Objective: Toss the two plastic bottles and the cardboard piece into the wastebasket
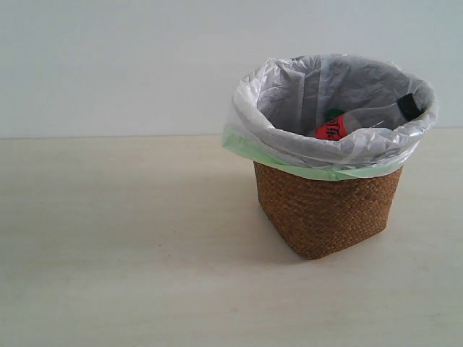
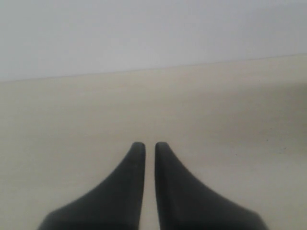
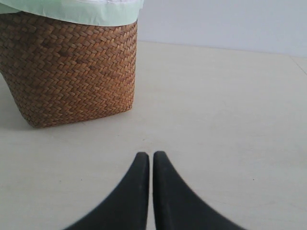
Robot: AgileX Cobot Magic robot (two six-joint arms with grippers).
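Observation:
The brown wicker wastebasket (image 1: 322, 210) stands right of centre in the exterior view, lined with a white bag with a pale green edge. Inside it lies the slim bottle (image 1: 362, 121), its red label and black cap showing above the rim. A bit of green (image 1: 333, 113) beside it looks like the stubby bottle's cap. The cardboard piece is hidden or out of view. Neither arm shows in the exterior view. My left gripper (image 2: 149, 144) is shut over bare table. My right gripper (image 3: 150, 155) is shut, empty, a short way from the wastebasket (image 3: 72, 72).
A pale wooden table (image 1: 123, 246) runs under everything, with a plain white wall behind it. The table's far edge (image 3: 297, 56) shows in the right wrist view.

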